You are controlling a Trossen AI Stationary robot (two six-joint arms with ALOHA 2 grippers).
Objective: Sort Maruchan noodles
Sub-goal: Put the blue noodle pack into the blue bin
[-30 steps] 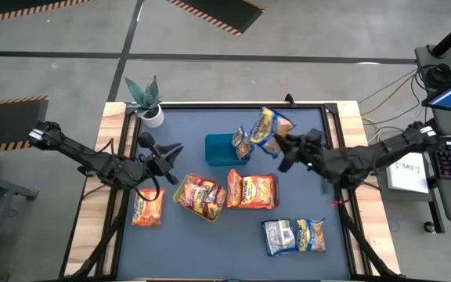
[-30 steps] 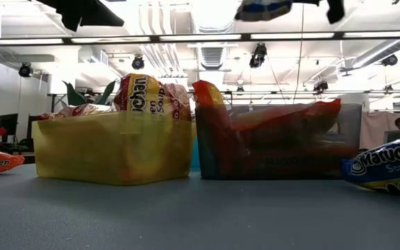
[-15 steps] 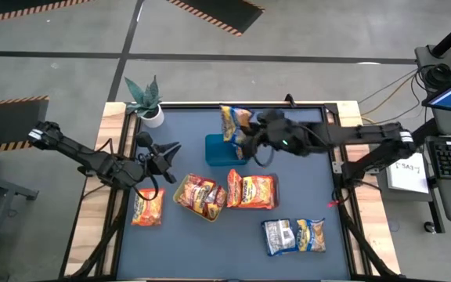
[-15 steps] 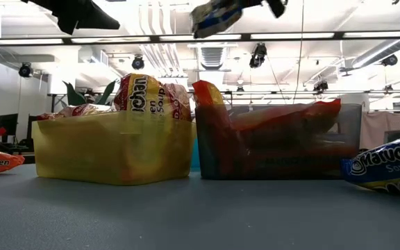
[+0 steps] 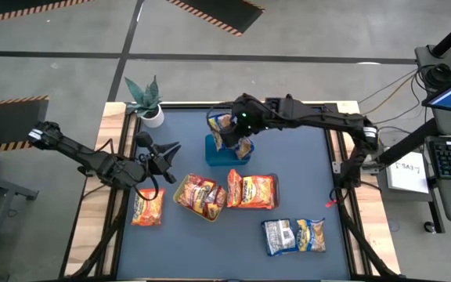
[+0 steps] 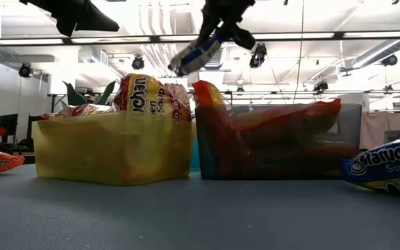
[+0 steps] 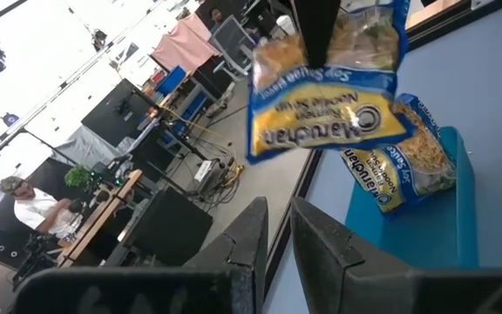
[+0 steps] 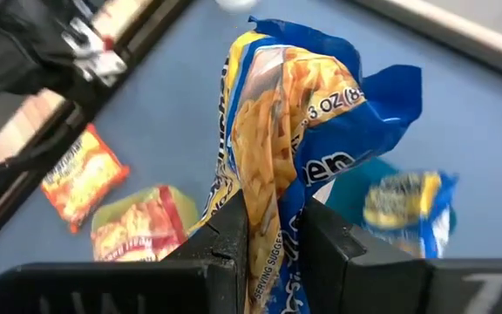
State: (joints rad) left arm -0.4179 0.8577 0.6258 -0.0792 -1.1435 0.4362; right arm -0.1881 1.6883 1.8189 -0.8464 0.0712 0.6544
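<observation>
- The right gripper (image 5: 237, 131) holds a blue-and-yellow noodle packet (image 8: 295, 166) pinched between its fingers, hanging in the air just above the blue tray (image 5: 219, 150).
- The blue tray already has one blue-and-yellow packet (image 7: 401, 161) inside, so I judge this packet will go there too.
- The yellow-green tray (image 6: 113, 149) and the dark tray (image 6: 283, 142) both have red-orange packets in them; these parts look mostly done.
- Still left on the table: one orange packet (image 5: 148, 207) near the left side, and two blue-and-yellow packets (image 5: 294, 235) near the front edge.
- The left gripper (image 5: 165, 153) waits above the table's left side, fingers closed on nothing.
- The blue tray has the other two trays close in front and open mat on its other sides; the plant pot (image 5: 152, 116) stands well apart at the back corner.
</observation>
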